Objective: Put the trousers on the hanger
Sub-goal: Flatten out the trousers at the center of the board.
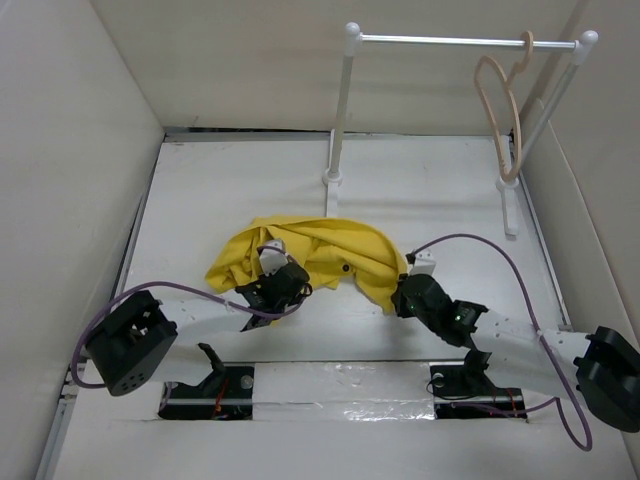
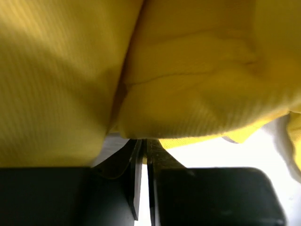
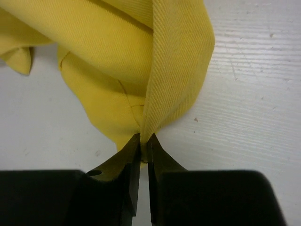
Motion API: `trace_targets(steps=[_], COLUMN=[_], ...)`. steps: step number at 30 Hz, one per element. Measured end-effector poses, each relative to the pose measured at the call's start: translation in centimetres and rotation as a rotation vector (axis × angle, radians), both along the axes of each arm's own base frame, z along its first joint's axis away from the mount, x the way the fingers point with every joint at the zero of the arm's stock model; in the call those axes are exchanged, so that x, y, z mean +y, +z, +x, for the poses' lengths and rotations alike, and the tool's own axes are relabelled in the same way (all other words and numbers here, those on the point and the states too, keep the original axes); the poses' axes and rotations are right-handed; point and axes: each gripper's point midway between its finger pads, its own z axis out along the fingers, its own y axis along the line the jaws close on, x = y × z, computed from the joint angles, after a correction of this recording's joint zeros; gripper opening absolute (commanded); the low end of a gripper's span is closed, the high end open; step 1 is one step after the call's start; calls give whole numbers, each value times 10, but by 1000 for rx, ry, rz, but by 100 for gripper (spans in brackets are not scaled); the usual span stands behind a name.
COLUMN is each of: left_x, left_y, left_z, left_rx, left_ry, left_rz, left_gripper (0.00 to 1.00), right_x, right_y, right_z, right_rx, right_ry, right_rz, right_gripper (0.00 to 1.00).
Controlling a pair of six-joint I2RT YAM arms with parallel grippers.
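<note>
Two claws [image 1: 270, 258] [image 1: 402, 284] pinch the trousers [image 1: 335, 250], stretched left-right.

Top camera overhead, facing down; wrist cameras close, sharing trousers [image 1: 330, 250]; left seemingly nearest.

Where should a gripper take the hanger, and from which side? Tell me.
Probably the hanger at its lower end, approached from the left, over open table. It hangs nearly edge-on from the rack bar, hook over the bar, and the right post stands close on its other side.

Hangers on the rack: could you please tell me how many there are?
1: the hanger hangs by its hook from the right end of the rack bar. None hidden.
</note>
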Motion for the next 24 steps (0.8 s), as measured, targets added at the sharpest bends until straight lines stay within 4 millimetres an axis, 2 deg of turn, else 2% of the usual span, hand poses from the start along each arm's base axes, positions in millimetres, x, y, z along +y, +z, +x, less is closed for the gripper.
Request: trace_targets(steps=[2, 5, 8, 11, 15, 18, 19, 20, 22, 24], left_x=[-3, -12, -38, -80, -146, -198, -215, -232, -262, -294], left_y=[2, 12, 44, 96, 165, 190, 192, 189, 181, 164], left_z=[0, -3, -13, -34, -78, -120, -133, -142, -158, -179], left_rx=[-5, -24, -89, -186, -283, -300, -296, -293, -268, -218], left_ry=[-22, -70, -178, -342, -598, -806, -870, -921, -1022, -1129], left_rz=[0, -25, -104, -244, -437, -545, -569, -579, -596, -605], left_gripper=[0, 0, 0, 0, 0, 0, 5, 23, 40, 58], right_x=[-3, -9, -15, -28, -52, -60, -62, -63, -65, -77], right_y=[7, 27, 63, 120, 201, 233, 236, 237, 233, 227], right_z=[10, 30, 57, 92, 146, 180, 189, 196, 204, 207], right_rx=[-21, -71, -156, -270, -415, -459, -454, -441, -407, -379], right_ry=[-17, -43, -68, -117, -206, -218, -216, -213, -204, -213], right_rz=[-8, -21, -39, -50, -53, -92, -115, -140, -188, -232], right_gripper=[2, 0, 0, 0, 0, 0, 0, 3, 9, 16])
